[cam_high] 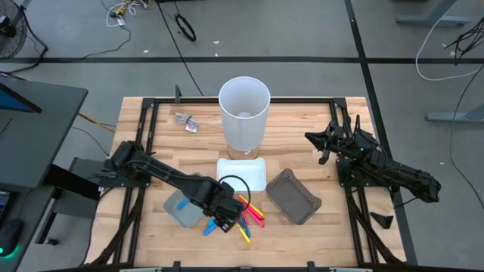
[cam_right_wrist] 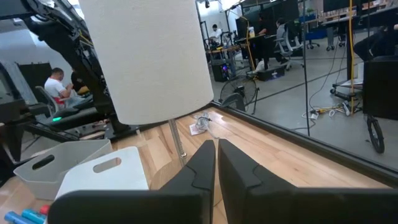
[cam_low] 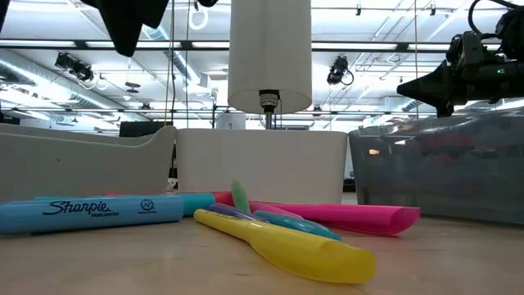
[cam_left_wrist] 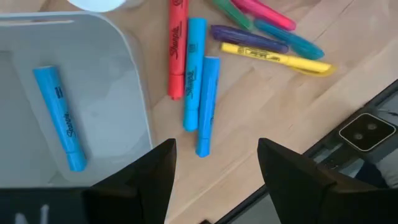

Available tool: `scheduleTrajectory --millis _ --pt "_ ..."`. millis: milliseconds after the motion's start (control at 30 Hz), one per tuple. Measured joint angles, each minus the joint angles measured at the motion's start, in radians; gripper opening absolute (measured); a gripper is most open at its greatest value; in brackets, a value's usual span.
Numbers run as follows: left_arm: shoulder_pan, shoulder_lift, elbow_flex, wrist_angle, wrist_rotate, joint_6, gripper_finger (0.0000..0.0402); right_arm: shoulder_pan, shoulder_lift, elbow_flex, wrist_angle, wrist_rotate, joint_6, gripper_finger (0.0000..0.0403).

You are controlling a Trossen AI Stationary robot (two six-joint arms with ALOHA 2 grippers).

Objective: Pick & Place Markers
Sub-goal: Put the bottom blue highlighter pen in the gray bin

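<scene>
Several markers lie loose on the wood near the table's near edge (cam_high: 251,217): in the left wrist view a red one (cam_left_wrist: 177,50), two blue ones (cam_left_wrist: 207,106), a purple (cam_left_wrist: 249,40), a yellow (cam_left_wrist: 277,59), a teal, a pink and a green. One more blue marker (cam_left_wrist: 59,118) lies flat in the light grey tray (cam_high: 180,210). My left gripper (cam_left_wrist: 214,165) hangs open above the loose blue markers, beside the tray's right wall. My right gripper (cam_high: 310,137) is shut and waits in the air at the table's right side.
A tall white cylinder on a thin post (cam_high: 244,113) stands at the table's middle. A white tray (cam_high: 243,174) lies just in front of it, a dark grey tray (cam_high: 293,198) to the right. A small crumpled clear thing (cam_high: 186,122) lies far left.
</scene>
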Motion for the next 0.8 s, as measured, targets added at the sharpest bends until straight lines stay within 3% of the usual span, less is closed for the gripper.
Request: scheduleTrajectory --millis 400,800 --pt "-0.023 0.110 0.190 -0.077 -0.029 -0.009 0.0233 0.000 0.000 0.000 0.000 0.000 0.000 0.0024" --pt "-0.030 0.121 0.207 -0.092 -0.036 -0.032 0.0233 0.000 0.000 0.000 0.000 0.000 0.000 0.0024"
